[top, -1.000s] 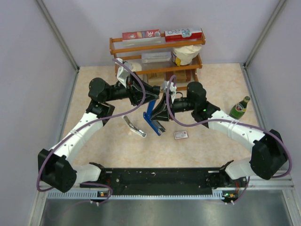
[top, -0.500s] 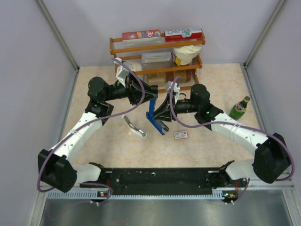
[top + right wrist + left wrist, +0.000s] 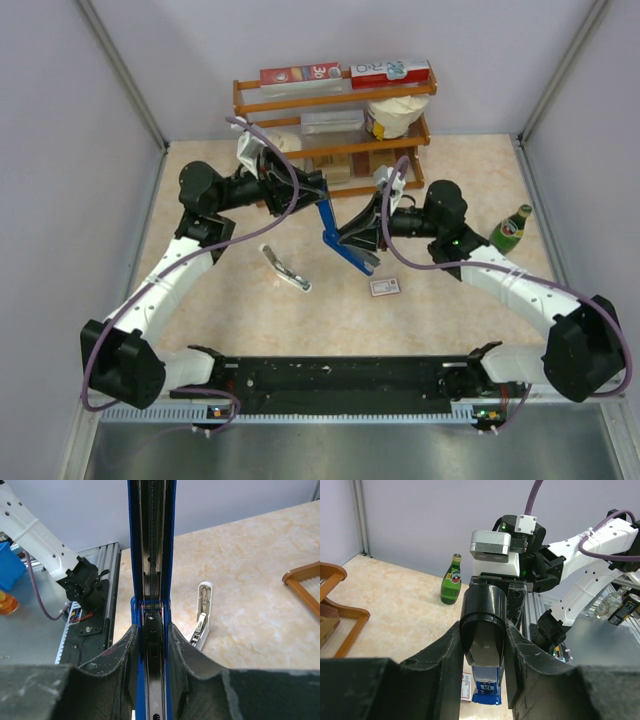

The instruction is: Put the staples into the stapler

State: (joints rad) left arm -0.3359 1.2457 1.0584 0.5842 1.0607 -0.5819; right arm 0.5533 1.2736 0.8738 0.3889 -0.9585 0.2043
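Beige table [image 3: 200, 290], frame centre: blue stapler [image 3: 357, 258] hinged open, left claw [image 3: 320, 190] clamped on its black top, right claw [image 3: 352, 238] clamped on its channel. Staples box [image 3: 385, 287] lies just lower right, untouched. Hold channel steady; free one claw for staples.

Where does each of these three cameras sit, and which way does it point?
Top external: fixed above and behind the robot, looking down at the table; left arm and right arm show whole, sharing a blue stapler.
Left wrist: on the left arm, looking past its own fingers toward the right arm and a green bottle.
Right wrist: on the right arm, looking along the stapler's open channel between its own fingers; a white stapler beyond.
Shared: both wrist views show the blue stapler.
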